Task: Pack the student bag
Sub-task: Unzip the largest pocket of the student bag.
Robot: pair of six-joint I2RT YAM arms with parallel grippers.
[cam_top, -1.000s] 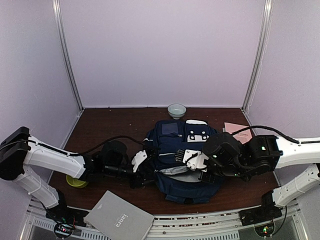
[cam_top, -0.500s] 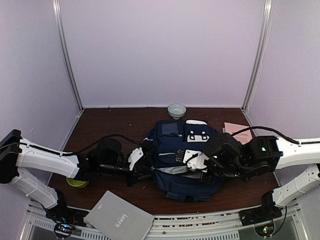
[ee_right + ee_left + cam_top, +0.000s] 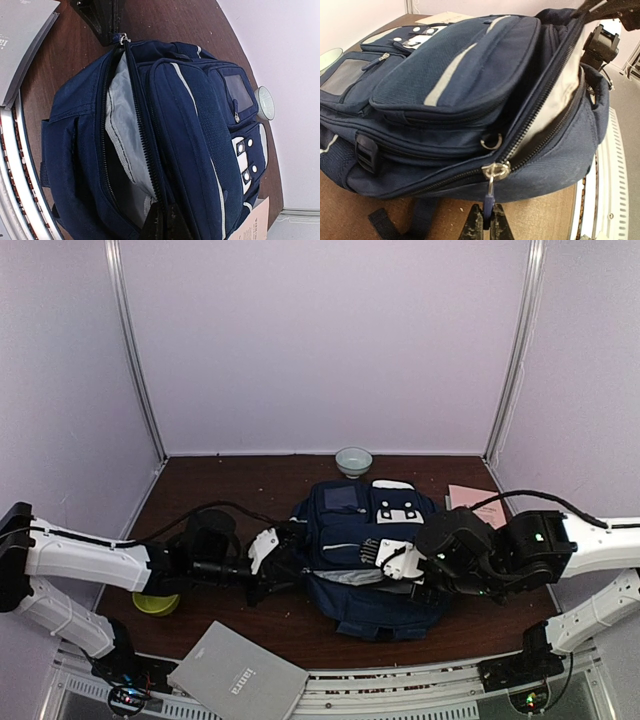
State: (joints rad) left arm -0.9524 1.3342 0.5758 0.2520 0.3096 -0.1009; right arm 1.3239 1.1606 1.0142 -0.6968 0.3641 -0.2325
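Student bag interior hidden behind grey lining.

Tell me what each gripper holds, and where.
Left gripper pinches the zip pull of the student bag; right gripper clamps the fabric edge of its open compartment.

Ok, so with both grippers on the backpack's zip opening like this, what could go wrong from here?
The left gripper pinches only the small zipper pull; a hard tug could slip it free. The right gripper grips just the opening's edge of the student bag, so the bag may drag across the table instead of unzipping. The grey lining bulges beside the zipper teeth and might snag.
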